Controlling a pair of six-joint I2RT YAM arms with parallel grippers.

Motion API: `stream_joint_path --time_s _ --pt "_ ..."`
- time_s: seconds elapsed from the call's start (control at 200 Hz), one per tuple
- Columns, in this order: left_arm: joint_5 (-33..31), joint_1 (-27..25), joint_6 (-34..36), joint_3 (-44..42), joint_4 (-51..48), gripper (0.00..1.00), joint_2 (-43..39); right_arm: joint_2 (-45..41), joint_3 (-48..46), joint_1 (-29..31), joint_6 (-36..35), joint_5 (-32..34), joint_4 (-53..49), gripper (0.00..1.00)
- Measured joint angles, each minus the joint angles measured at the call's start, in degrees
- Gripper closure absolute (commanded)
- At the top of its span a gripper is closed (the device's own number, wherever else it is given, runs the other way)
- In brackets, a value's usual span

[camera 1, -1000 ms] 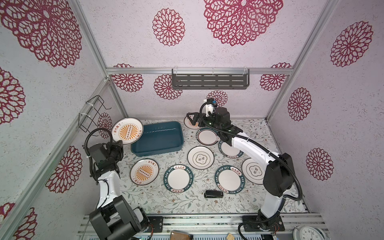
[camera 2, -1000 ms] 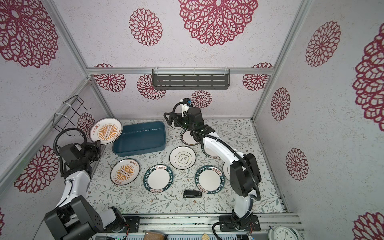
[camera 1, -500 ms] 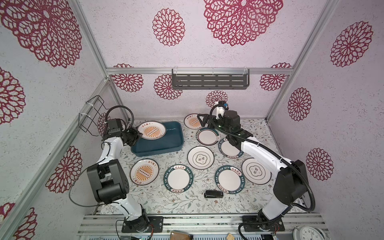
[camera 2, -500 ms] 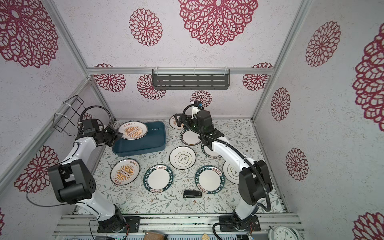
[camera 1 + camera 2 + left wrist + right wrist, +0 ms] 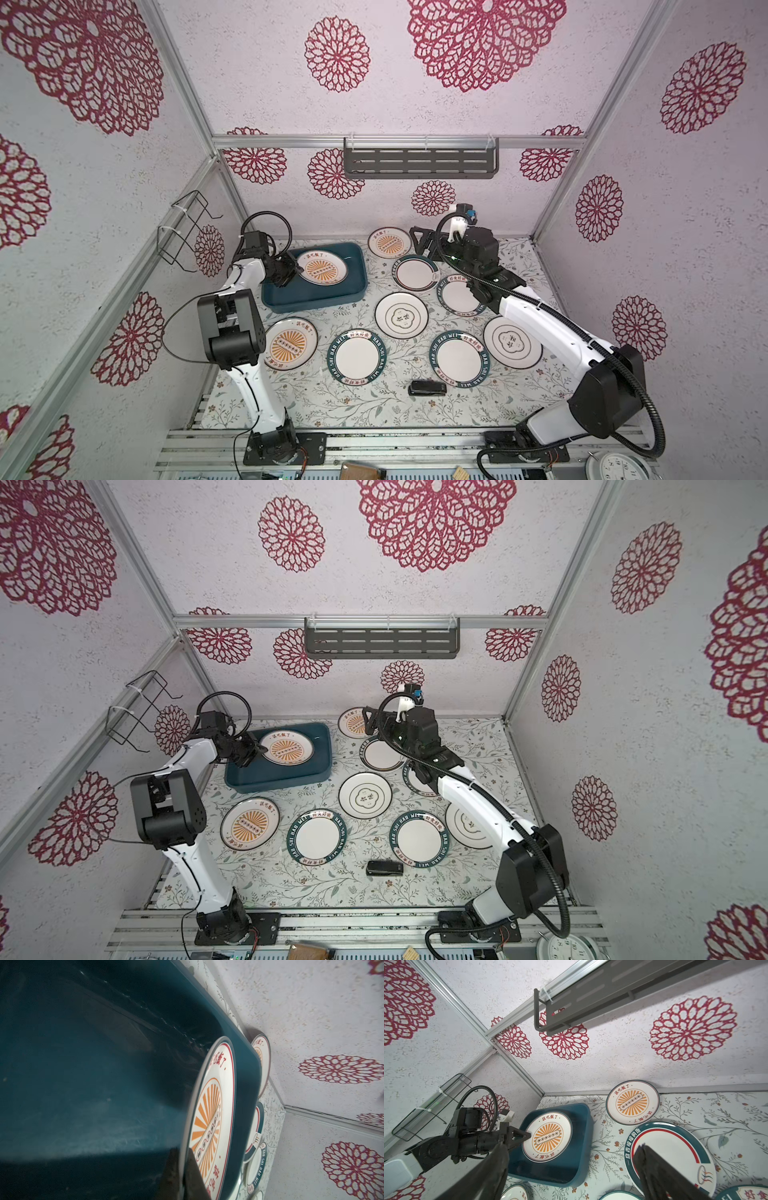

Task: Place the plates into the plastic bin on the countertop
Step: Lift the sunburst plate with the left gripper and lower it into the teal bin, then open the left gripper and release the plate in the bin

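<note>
While the left gripper (image 5: 296,271) is pinching the left rim of a sunburst plate (image 5: 323,268), it is holding this plate over the plastic bin (image 5: 316,306), inside the line of its walls. In the left wrist view the held side of the plate (image 5: 209,1122) is standing raised above the bin floor. I cannot tell whether its right edge is touching the bin. The bin itself is sitting at the far left of the countertop (image 5: 365,405), with nothing else showing inside it.

The right gripper (image 5: 571,1148) is hanging at the far middle with its fingers (image 5: 660,1174) spread wide, gripping nothing. Under it is lying a red-arc plate (image 5: 416,272) with a dark teal rim, just to the right of the bin.

Seven more plates are lying on the countertop:
- A second sunburst plate (image 5: 389,243) is lying just beside the far wall.
- A third sunburst plate (image 5: 291,344) is lying near the left arm, on the near side of the bin.
- Two lettered teal plates (image 5: 356,357) (image 5: 459,359) are lying side by side in the near row.
- Another lettered plate (image 5: 459,295) is showing partly under the right arm.
- One ringed plate (image 5: 401,314) is lying in the middle.
- The other ringed plate (image 5: 513,343) is lying at the right.

A small black object (image 5: 427,387) is lying at the near edge of the countertop, between the two lettered teal plates and apart from them
</note>
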Motion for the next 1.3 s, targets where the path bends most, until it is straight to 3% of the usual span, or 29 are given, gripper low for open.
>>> stream_joint_path --time_s 0.305,0.475,0.55,0.686,0.731,0.811,1.086,1.301 --pt "-0.8 -2.4 0.3 -1.2 6.4 1.0 3.5 -3.4 -2.8 0.0 0.0 4.4 -0.5 0.01" --pt "-0.7 -3.3 0.1 -1.6 9.0 0.95 4.9 -3.6 -2.8 0.0 0.1 5.9 -0.4 0.01" --pt "-0.9 -3.6 0.0 -1.6 9.1 0.89 5.8 -3.6 -2.8 0.0 0.1 6.1 -0.4 0.01" --pt "-0.8 -3.8 -0.4 -1.7 10.0 0.66 6.0 -3.6 -2.8 0.0 0.2 6.4 -0.2 0.01" --pt "-0.9 -3.8 -0.5 -1.7 10.1 0.63 6.0 -3.6 -2.8 0.0 0.2 6.6 -0.1 0.01" --pt "-1.4 -3.8 -0.2 -1.7 10.0 0.39 6.0 -3.6 -3.0 0.0 0.2 7.0 0.0 0.01" --pt "-6.2 -3.8 0.2 -2.9 8.2 0.26 4.0 -3.6 -4.6 0.0 1.2 7.4 -0.1 0.01" --pt "-11.1 -3.8 0.9 -9.3 7.6 0.15 -9.6 -3.6 -4.6 1.0 1.2 6.4 0.5 0.01"
